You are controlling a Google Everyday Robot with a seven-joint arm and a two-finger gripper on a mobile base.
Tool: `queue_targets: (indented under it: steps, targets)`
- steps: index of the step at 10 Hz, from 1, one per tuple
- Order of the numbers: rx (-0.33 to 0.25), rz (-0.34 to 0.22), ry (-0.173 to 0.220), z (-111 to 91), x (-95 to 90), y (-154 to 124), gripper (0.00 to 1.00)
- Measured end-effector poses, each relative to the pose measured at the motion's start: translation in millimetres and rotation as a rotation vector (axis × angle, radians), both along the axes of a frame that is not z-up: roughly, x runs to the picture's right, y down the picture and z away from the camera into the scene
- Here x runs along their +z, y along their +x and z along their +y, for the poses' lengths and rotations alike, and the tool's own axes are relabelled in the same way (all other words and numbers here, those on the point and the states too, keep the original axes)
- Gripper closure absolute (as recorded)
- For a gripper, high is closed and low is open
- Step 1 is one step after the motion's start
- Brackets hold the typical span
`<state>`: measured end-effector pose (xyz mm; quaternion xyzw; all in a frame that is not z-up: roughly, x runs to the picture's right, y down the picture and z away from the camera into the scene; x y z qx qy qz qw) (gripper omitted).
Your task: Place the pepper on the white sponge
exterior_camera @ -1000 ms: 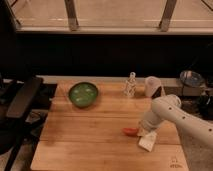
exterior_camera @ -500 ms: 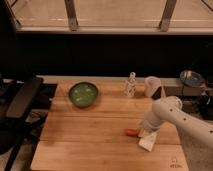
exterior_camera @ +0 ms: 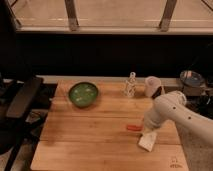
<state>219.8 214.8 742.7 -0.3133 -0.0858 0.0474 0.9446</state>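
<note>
The pepper (exterior_camera: 133,127) is a small orange-red piece held in my gripper above the wooden table (exterior_camera: 90,135), just left of the arm's end. The white sponge (exterior_camera: 147,140) lies on the table right below and to the right of the pepper, close to it but apart. My gripper (exterior_camera: 146,127) is at the end of the white arm (exterior_camera: 175,112), low over the table between pepper and sponge, with the pepper's right end held in it. The arm hides the gripper's tips.
A green bowl (exterior_camera: 83,93) stands at the back left of the table. A small clear bottle (exterior_camera: 130,85) and a white cup (exterior_camera: 153,86) stand at the back right. A black chair (exterior_camera: 20,100) is off the left edge. A dark wall and window lie behind.
The arm's end has shifted slightly; the pepper has risen with it, and the sponge stays at about the same spot on the table.
</note>
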Motion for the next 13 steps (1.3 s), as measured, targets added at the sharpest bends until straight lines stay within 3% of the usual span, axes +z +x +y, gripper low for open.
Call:
queue_targets:
  steps: [3,4,6,9,10,12,13]
  targets:
    - [0.062,0.062,-0.059,24.0,-15.0,35.3,0.96]
    - [0.076,0.070,-0.079,33.2,-12.5,39.4,0.89]
    - [0.114,0.074,-0.129,51.3,-5.8,50.0,0.65]
    - [0.135,0.052,-0.163,62.2,4.9,50.4,0.35]
    - [0.140,0.047,-0.168,64.5,6.5,50.9,0.30]
    - [0.127,0.051,-0.156,59.6,8.1,46.7,0.34]
    - [0.124,0.050,-0.145,51.4,6.7,43.2,0.45]
